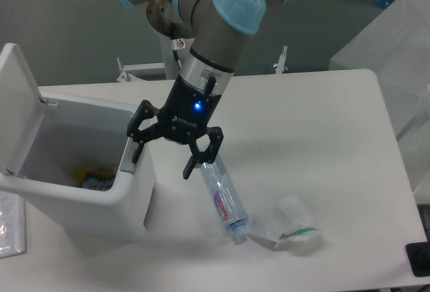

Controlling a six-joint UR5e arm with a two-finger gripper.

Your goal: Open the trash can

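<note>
The white trash can (101,201) stands at the table's left with its lid (20,107) swung up and standing upright at the far left. Inside it I see something yellow and dark (94,176) at the bottom. The grey push tab (129,158) sits on the bin's right rim. My gripper (164,161) hangs open right over that rim, its left finger (138,150) touching or just above the tab, its right finger (193,164) beside the bin over the table.
A clear plastic bottle (223,201) lies on the table just right of the gripper. A crumpled clear wrapper (285,223) with a green strip lies beside it. A flat white packet (10,223) sits at the left edge. A dark object (420,258) is at the bottom right corner.
</note>
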